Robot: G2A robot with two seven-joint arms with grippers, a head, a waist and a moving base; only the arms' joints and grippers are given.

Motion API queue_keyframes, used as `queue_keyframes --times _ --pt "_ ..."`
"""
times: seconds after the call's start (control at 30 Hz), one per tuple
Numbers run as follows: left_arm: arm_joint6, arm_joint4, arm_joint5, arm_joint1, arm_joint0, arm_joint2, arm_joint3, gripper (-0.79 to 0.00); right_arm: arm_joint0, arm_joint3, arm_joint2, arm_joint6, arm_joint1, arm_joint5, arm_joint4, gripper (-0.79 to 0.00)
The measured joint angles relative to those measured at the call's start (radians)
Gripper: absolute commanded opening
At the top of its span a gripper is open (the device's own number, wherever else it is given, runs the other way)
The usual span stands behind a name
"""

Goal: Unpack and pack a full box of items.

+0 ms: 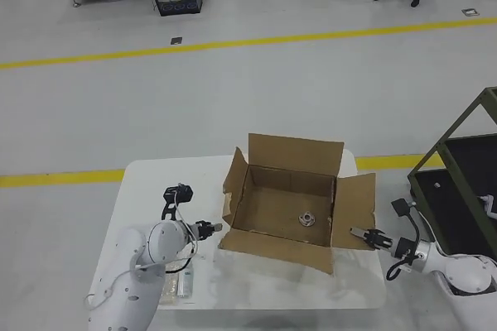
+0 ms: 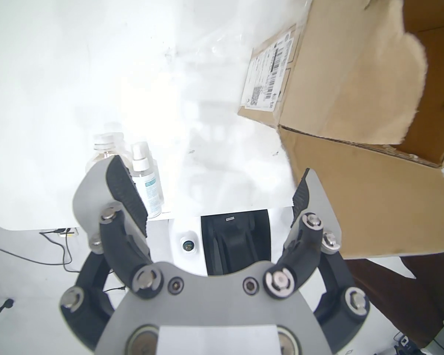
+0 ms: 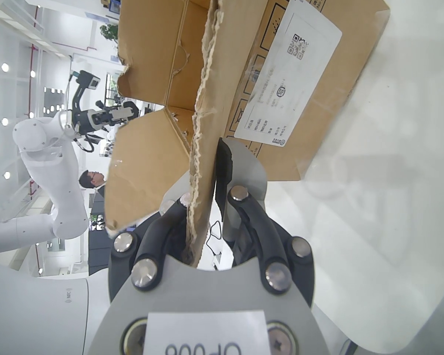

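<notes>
The box (image 1: 290, 178) stands in the middle of the top view, on the white table (image 1: 149, 190), with its opening up and all four flaps spread outward. Its long axis runs from left to right, a little lower at the right end. On its floor lies one small round metal part (image 1: 306, 219).

The right gripper (image 1: 356, 232) is at the right side of the box and is clamped on the torn edge of the right flap (image 3: 203, 94). The left gripper (image 2: 211, 171) hangs just beside the left flap, its jaws wide apart with nothing between them.

A spray bottle (image 2: 147, 182) and a water bottle (image 2: 101, 149) lie together at the lower left edge of the table. Around the table is grey floor with yellow lines (image 1: 232, 41), and at the right edge stands a green rack (image 1: 472, 149).
</notes>
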Motion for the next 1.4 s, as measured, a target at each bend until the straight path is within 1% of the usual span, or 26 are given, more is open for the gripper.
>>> queue_keyframes --times 0.17,0.37,0.47,0.6,0.67,0.83,0.9,1.03,1.17,1.2,1.23,1.27,1.3,1.33,1.4 --pt "0.006 0.025 0.015 0.004 0.002 -0.010 -0.041 0.000 -0.002 0.003 0.002 -0.011 0.000 -0.006 0.003 -0.785" --pt "0.044 -0.066 -0.003 0.000 -0.013 0.010 -0.068 0.000 -0.002 -0.001 -0.001 -0.015 0.001 -0.013 0.014 -0.785" --pt "0.096 -0.098 -0.004 -0.004 -0.034 0.029 -0.064 0.000 -0.002 0.001 -0.003 -0.015 0.001 -0.016 0.013 -0.785" --pt "0.160 -0.127 -0.031 -0.011 -0.087 0.089 0.003 0.000 0.002 0.005 -0.012 -0.018 0.000 -0.017 0.011 -0.785" --pt "0.184 -0.152 -0.029 -0.015 -0.109 0.106 0.036 0.000 0.004 0.006 -0.015 -0.018 0.000 -0.019 0.012 -0.785" --pt "0.273 -0.172 -0.024 -0.025 -0.167 0.144 0.147 0.000 0.006 0.012 -0.020 -0.021 -0.001 -0.020 0.014 -0.785" --pt "0.302 -0.155 -0.026 -0.028 -0.192 0.167 0.197 0.000 0.008 0.011 -0.025 -0.023 -0.001 -0.019 0.015 -0.785" --pt "0.341 -0.154 -0.022 -0.034 -0.231 0.191 0.267 0.000 0.013 0.013 -0.034 -0.026 -0.002 -0.019 0.016 -0.785" --pt "0.355 -0.123 -0.025 -0.036 -0.268 0.210 0.335 0.000 0.023 0.020 -0.042 -0.026 -0.003 -0.017 0.016 -0.785" --pt "0.356 -0.123 -0.026 -0.037 -0.278 0.212 0.354 -0.022 0.026 0.022 -0.045 -0.027 -0.004 -0.016 0.015 -0.785" --pt "0.357 -0.120 -0.028 -0.037 -0.285 0.213 0.367 -0.206 0.029 0.024 -0.047 -0.028 -0.004 -0.016 0.015 -0.785" --pt "0.358 -0.119 -0.029 -0.038 -0.292 0.213 0.379 -0.483 0.031 0.026 -0.049 -0.029 -0.004 -0.016 0.015 -0.785" --pt "0.361 -0.123 -0.030 -0.038 -0.298 0.212 0.393 -0.582 0.034 0.028 -0.052 -0.029 -0.004 -0.016 0.014 -0.785" --pt "0.363 -0.125 -0.031 -0.038 -0.301 0.211 0.400 -0.785 0.037 0.030 -0.054 -0.029 -0.005 -0.017 0.014 -0.785" --pt "0.363 -0.132 -0.035 -0.038 -0.305 0.208 0.410 -0.785 0.042 0.035 -0.057 -0.030 -0.005 -0.017 0.014 -0.785"
